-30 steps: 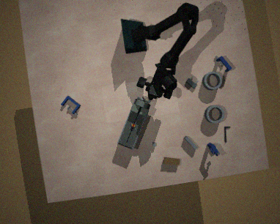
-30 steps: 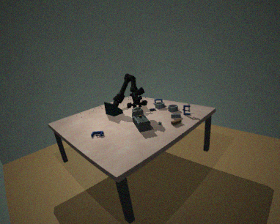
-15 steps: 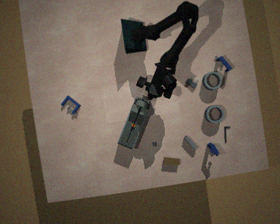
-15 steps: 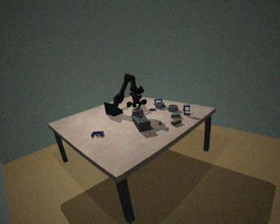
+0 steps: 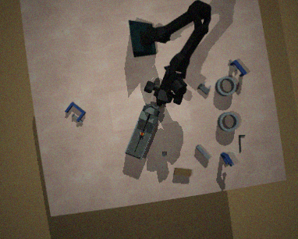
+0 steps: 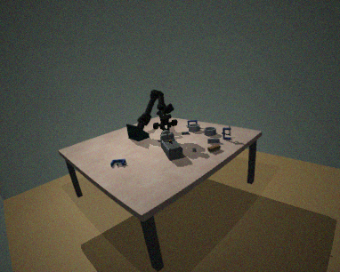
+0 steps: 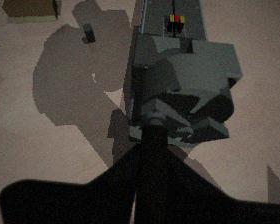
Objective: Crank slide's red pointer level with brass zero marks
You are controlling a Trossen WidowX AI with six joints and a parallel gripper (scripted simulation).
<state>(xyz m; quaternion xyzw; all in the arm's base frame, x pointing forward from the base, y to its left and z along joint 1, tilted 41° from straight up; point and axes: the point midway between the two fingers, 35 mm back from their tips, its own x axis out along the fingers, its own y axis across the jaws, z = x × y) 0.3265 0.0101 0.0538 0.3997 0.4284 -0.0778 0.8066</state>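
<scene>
Jaws clenched on crank handle [image 7: 155, 120], red pointer [image 5: 142, 134] [image 7: 177, 18] between the brass marks [image 7: 182, 20]

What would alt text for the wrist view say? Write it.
Black gripper fingers hold the crank's grey handle at the near end of a grey block-shaped machine; beyond, a small red pointer sits between two yellow brass marks. A brown block lies upper left.

Crank housing [image 5: 150, 111] [image 6: 167, 136] [image 7: 191, 75] blocks hand's way toward slide [image 5: 136, 143] [image 6: 172, 149] [image 7: 156, 17]
</scene>
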